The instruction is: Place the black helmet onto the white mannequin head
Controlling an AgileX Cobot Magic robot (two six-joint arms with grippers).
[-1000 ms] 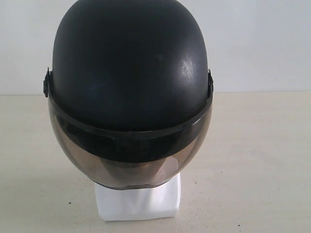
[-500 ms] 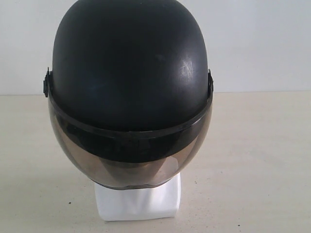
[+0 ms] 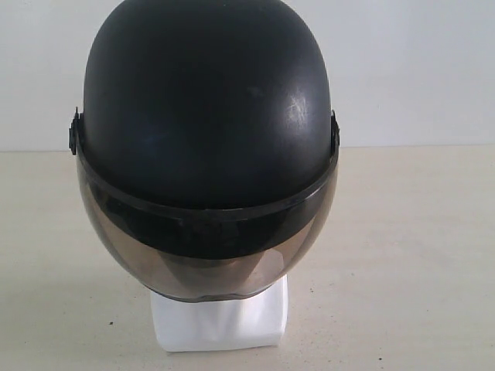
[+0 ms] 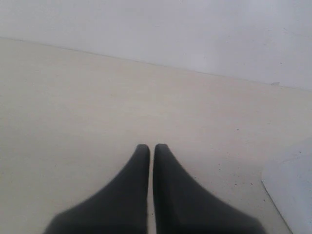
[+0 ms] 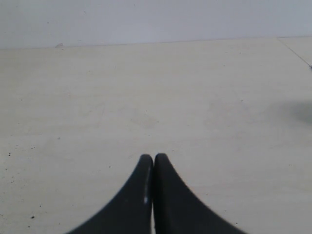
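The black helmet sits on the white mannequin head, filling the middle of the exterior view. Its smoky visor hangs down over the face. Only the head's squarish white base shows below the visor. Neither arm appears in the exterior view. In the left wrist view my left gripper is shut over bare table with nothing between its fingers, and a white corner of the base shows off to one side. My right gripper is also shut and empty above the table.
A pale beige tabletop surrounds the head and meets a white wall behind. The table's edge seam shows in the right wrist view.
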